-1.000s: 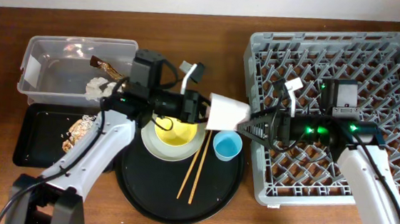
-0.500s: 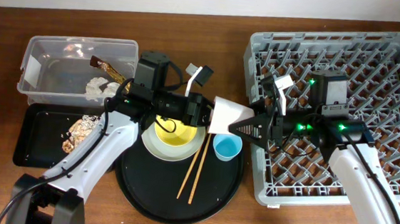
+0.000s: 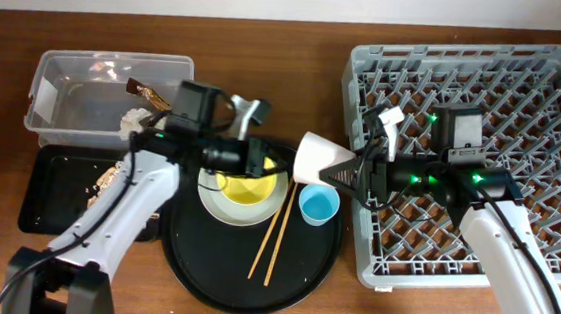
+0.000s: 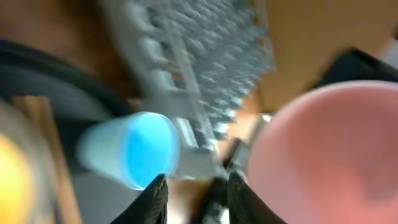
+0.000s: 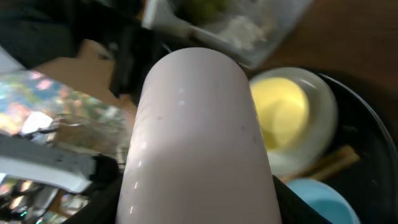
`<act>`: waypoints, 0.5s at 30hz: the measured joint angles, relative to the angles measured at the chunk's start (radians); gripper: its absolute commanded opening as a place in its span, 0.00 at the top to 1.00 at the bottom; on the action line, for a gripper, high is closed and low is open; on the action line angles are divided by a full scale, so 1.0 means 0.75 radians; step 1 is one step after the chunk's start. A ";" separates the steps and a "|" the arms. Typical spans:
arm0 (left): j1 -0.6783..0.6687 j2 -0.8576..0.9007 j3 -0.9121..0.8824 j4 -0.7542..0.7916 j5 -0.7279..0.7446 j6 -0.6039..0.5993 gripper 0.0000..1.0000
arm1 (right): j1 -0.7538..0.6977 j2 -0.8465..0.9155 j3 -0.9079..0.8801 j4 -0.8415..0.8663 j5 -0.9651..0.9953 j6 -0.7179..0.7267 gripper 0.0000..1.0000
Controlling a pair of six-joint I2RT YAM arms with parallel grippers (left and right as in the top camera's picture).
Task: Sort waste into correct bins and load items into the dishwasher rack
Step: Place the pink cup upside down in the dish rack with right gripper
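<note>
Handed pink cup [image 3: 316,158] from left gripper [image 3: 276,164] to right gripper [image 3: 338,169]. Pulled left gripper back leftward off cup, opened, above yellow bowl [image 3: 243,186]. Brought right gripper leftward past rack [image 3: 527,86] edge, closed on cup's narrow end.

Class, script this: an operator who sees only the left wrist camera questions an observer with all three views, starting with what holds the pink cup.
Operator: What holds the pink cup?
Observer: The right gripper is shut on the pink cup.
Operator: Where is my own gripper?
Observer: The left gripper is open above the yellow bowl, which sits on the grey plate.
Operator: And the waste?
Observer: A tissue wad and the wrapper lie in the clear box.
</note>
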 measured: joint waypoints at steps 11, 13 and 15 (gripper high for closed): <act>0.490 -0.401 -0.011 -0.516 -0.633 0.210 0.50 | -0.334 -0.064 0.399 -0.813 0.896 0.016 0.60; 0.490 -0.401 -0.011 -0.522 -0.662 0.210 0.50 | -0.398 -0.069 0.449 -0.880 1.055 0.039 0.60; 0.490 -0.401 -0.011 -0.524 -0.680 0.210 0.50 | -0.454 -0.064 0.455 -0.905 1.174 0.054 0.60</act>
